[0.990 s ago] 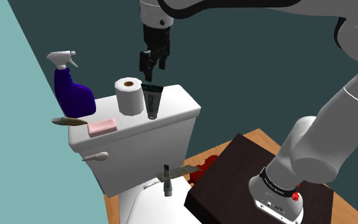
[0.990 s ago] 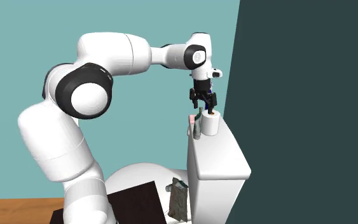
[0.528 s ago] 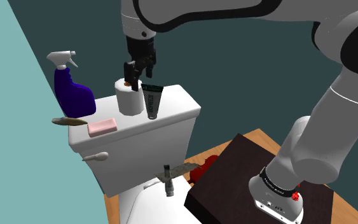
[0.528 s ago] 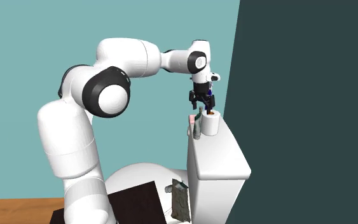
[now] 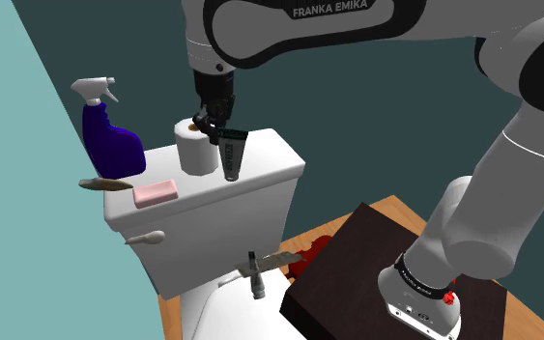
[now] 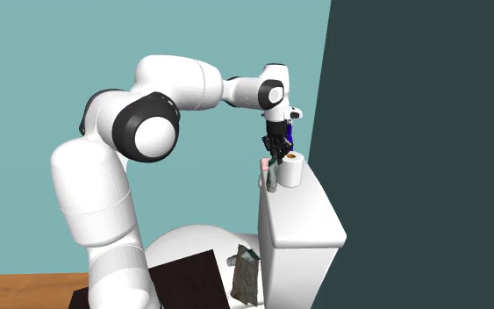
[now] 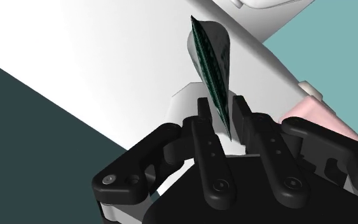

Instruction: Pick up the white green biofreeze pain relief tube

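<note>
A white toilet tank lid serves as the surface, with a teal wall and a dark wall behind. The fingers of the gripper are drawn nearly together and sit either side of the near edge of the crimped top of the green-and-white tube, which stands upright directly below them. A toilet roll sits just beside the fingers, and a pink soap bar lies farther off.

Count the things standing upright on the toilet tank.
3: a blue spray bottle at the white tank lid's end on the shoulder view's left, a white paper roll mid-lid, and a dark green, white-capped tube beside it. None seems hidden.
</note>
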